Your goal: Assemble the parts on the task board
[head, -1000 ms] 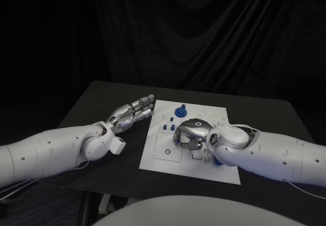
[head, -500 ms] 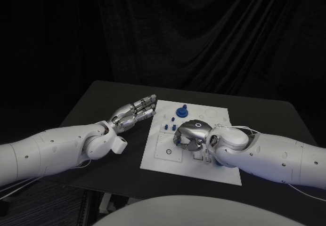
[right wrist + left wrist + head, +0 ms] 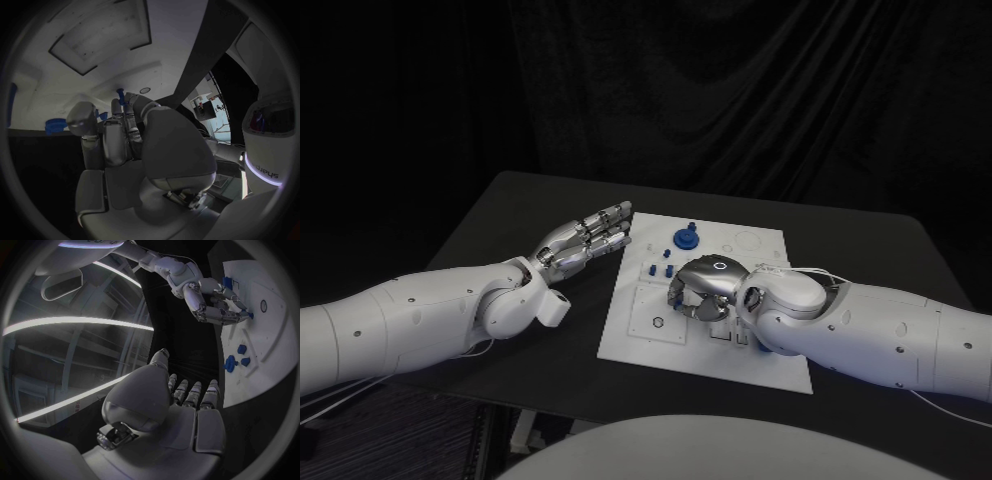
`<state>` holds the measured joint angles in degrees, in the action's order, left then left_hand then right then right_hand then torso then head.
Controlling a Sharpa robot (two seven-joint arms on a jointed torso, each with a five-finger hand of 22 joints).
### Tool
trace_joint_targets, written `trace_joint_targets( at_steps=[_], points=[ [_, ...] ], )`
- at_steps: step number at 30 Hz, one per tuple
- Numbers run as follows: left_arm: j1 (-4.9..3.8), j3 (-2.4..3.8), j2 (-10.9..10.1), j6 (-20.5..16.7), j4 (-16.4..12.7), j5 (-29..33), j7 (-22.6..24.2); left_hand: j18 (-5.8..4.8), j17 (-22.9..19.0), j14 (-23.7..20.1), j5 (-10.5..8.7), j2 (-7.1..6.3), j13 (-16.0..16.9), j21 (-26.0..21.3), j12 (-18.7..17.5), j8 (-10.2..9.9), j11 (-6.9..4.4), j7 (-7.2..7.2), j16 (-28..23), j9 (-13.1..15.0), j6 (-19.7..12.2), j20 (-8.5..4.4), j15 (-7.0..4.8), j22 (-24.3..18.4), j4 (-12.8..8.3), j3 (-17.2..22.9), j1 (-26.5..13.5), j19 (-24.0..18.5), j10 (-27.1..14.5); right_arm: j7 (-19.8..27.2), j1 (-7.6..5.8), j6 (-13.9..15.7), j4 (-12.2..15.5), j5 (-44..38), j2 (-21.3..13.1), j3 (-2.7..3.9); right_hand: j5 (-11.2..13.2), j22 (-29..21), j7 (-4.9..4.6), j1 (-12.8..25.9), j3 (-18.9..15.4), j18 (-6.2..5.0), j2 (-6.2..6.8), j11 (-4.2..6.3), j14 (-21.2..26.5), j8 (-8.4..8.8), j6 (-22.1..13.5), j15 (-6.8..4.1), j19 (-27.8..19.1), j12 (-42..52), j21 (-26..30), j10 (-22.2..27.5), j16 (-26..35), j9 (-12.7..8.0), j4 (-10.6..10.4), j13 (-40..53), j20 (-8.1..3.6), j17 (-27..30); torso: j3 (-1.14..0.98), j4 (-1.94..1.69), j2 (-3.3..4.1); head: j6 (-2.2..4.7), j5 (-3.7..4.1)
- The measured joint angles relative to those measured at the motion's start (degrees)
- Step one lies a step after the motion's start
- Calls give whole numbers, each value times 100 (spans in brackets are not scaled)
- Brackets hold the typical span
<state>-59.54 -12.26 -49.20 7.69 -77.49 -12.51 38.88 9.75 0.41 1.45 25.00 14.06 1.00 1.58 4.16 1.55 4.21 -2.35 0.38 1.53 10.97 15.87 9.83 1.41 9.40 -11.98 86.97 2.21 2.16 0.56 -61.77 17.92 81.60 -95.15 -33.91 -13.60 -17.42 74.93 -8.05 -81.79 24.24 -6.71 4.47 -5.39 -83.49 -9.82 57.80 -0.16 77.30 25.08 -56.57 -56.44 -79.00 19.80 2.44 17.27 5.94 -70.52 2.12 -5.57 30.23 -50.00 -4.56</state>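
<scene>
The white task board (image 3: 750, 243) lies mid-table. My right hand (image 3: 707, 285) hovers over its middle with fingers curled down, pinching a small blue peg (image 3: 120, 94) at the fingertips; the left wrist view shows the same peg (image 3: 249, 315) just above the board (image 3: 265, 340). A round blue gear-like part (image 3: 685, 238) stands near the board's far edge, and small blue pieces (image 3: 655, 268) sit just left of the right hand. My left hand (image 3: 583, 243) hovers open above the table beside the board's left edge, holding nothing.
The black table (image 3: 516, 215) has bare room left of the board and beyond it. The right forearm (image 3: 877, 325) covers part of the board's right edge. Recesses and a round hole (image 3: 145, 90) mark the board near the peg.
The right hand has shifted only slightly over the board's middle. The left hand has stayed where it was.
</scene>
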Motion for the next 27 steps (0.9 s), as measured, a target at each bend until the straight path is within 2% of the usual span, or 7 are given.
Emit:
trace_joint_targets(
  at_steps=[8, 10, 15, 22, 24, 27],
  points=[
    [2, 1, 10, 14, 5, 0, 0, 0, 0, 0, 0, 0, 0, -11, 0, 0, 0, 0, 0, 0, 0, 0, 0, -16, 0, 0, 0, -18, 0, -3, 13, -21, -20, -1, 24, 0, 110, 0, -20, 0, -9, 0, 0, 11, 0, 48, -63, 0, 0, 0, 45, -11, 0, 17, -9, 3, 0, 41, 3, 7, -1, 0, -18],
    [2, 1, 13, 18, 5, 0, -1, 0, 0, 0, 0, 0, 0, 7, 0, 0, 0, 0, 0, 0, 0, 4, 0, 2, 0, 0, 0, 11, 0, -5, 23, -31, -31, -2, 33, 2, 172, 0, -49, 0, -22, 0, 0, 30, 0, 67, -92, 0, 0, -20, 45, -30, 25, 17, -22, 3, 0, 50, 3, 7, -1, 0, -19],
    [4, 1, 18, 27, 8, 0, -6, 1, 0, 0, 0, 22, 0, -24, 0, 0, 0, 21, 0, 0, 21, -2, 0, -20, 0, 0, -22, -38, 0, -6, 43, -42, -58, -3, 53, 13, 221, 0, -29, 0, -22, 0, 0, 39, 0, 96, -113, 0, 0, -28, 68, -39, 26, 17, -22, 9, 0, 63, 3, 7, 1, 0, -19],
    [6, 0, 21, 47, 12, 0, -12, 0, 0, 0, 0, 22, 0, -16, 0, 0, 0, 21, 0, 6, 21, 10, 0, -8, -16, 16, -22, -18, 0, -7, 74, -42, -99, -3, 71, 23, 266, -1, -50, 1, -22, 0, -1, 38, 21, 117, -134, 21, -22, -48, 111, -41, 48, 16, -22, 22, 22, 92, 3, 5, 4, 0, -18],
    [6, 0, 21, 53, 13, 0, -14, 0, 0, 0, 0, 22, 0, -4, 0, 0, 0, 33, 0, 6, 33, -2, 0, -8, -19, 13, -22, -15, 0, -15, 84, -44, -115, -4, 78, 24, 325, -1, -59, 2, -46, 1, -2, 67, 53, 199, -240, 53, -83, -116, 208, 16, 100, 15, -47, 7, 21, 145, 3, 5, 4, 0, -20],
    [8, 0, 21, 60, 15, 0, -17, 0, 0, 0, 0, 22, 0, -33, 0, 0, 0, 42, 0, 6, 42, 2, 0, -23, -33, 0, -22, -47, 0, -25, 99, -67, -124, -5, 79, 18, 389, -1, -90, 2, -21, 1, -2, 11, 106, 341, -456, 107, -169, -215, 356, 271, 158, -25, -70, -21, 60, 228, 2, 4, 7, 0, -19]
  ],
)
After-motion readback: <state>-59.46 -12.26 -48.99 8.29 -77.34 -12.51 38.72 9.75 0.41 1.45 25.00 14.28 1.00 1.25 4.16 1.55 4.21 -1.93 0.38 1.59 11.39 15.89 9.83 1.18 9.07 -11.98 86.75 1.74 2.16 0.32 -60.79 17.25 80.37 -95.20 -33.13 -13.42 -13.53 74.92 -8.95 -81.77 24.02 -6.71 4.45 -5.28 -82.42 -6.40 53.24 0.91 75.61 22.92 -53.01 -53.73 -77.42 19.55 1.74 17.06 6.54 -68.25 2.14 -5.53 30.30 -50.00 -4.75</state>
